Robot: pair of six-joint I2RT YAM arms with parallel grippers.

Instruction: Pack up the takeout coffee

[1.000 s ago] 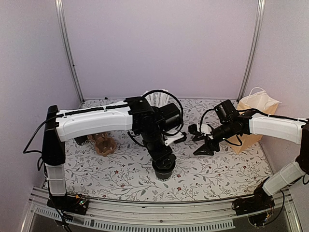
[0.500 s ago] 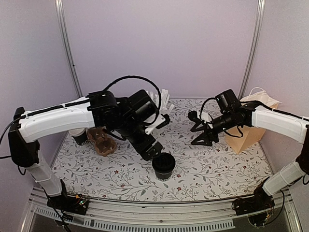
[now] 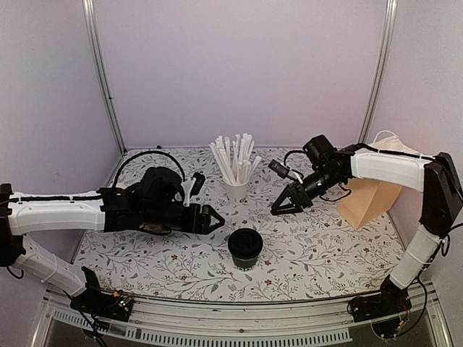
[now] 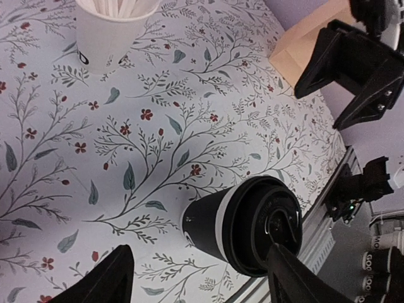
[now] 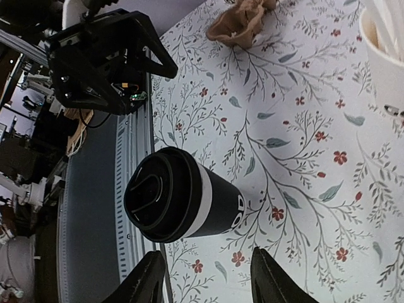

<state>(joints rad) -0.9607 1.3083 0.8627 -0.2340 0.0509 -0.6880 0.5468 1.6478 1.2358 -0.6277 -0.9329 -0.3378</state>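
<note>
Both jaws-apart, empty: left gripper [image 3: 211, 219], right gripper [image 3: 278, 209]. I'm seeing lidded coffee cup [image 3: 245, 248] standing upright between them by front tabletop [image 3: 325, 253] edge; left slightly nearer.

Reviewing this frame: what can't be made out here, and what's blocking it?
Cup carrier: cut by the top edge in the right wrist view; all but hidden behind the left arm in the top view.
Coffee cup contents: the lid is on, every view.
Paper bag inside: only its outside shows, top view.
White mark on the cup: too small to read, right wrist view.
</note>
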